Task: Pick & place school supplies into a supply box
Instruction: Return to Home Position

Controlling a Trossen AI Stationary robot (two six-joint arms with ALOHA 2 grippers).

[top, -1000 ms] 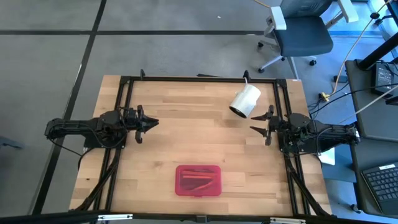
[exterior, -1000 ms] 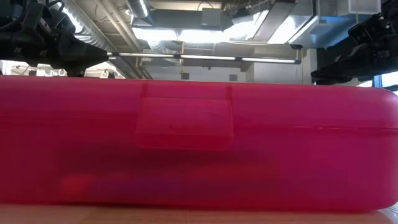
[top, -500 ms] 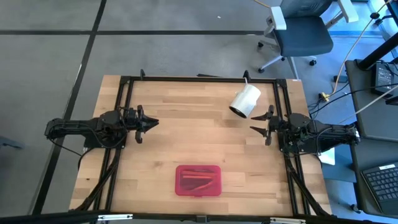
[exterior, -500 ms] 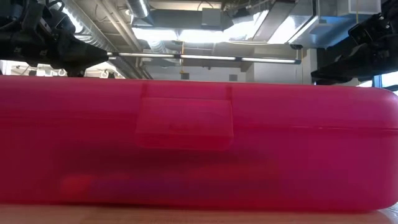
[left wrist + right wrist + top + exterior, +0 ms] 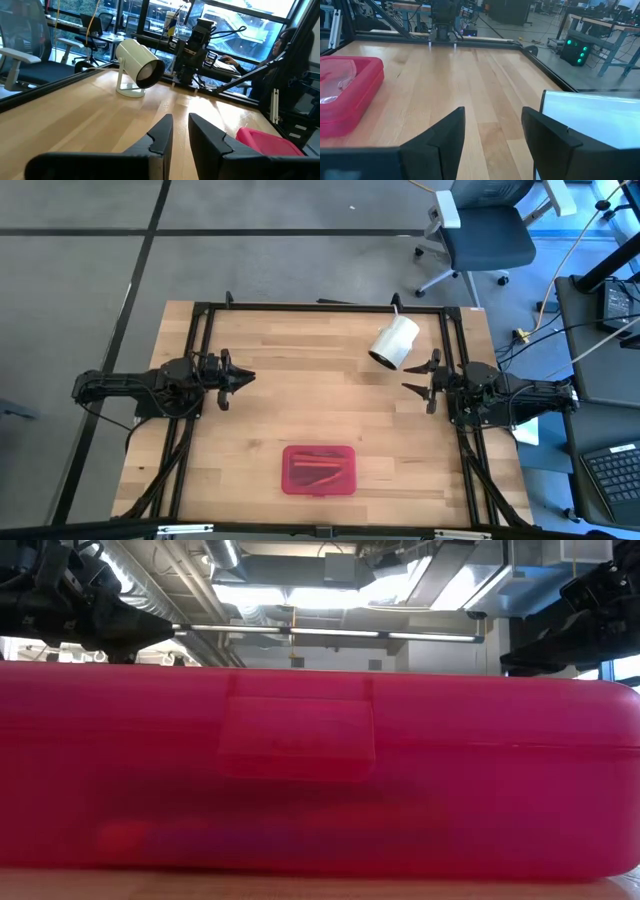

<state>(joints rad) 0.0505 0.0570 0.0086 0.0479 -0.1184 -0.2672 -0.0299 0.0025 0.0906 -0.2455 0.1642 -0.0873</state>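
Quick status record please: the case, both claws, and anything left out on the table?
pencil case: red translucent pencil case, lid shut, near the table edge by the low camera
contents: dim shapes show through the lid, not countable
loose supplies: none visible on the wooden table
left claw: over the table's left side, fingers a narrow gap apart, empty
right claw: over the right side, half open, empty
white cylinder: on the table's far right part, close to the right claw

supply box (image 5: 319,469) on table (image 5: 300,405), cylinder (image 5: 394,343) behind it
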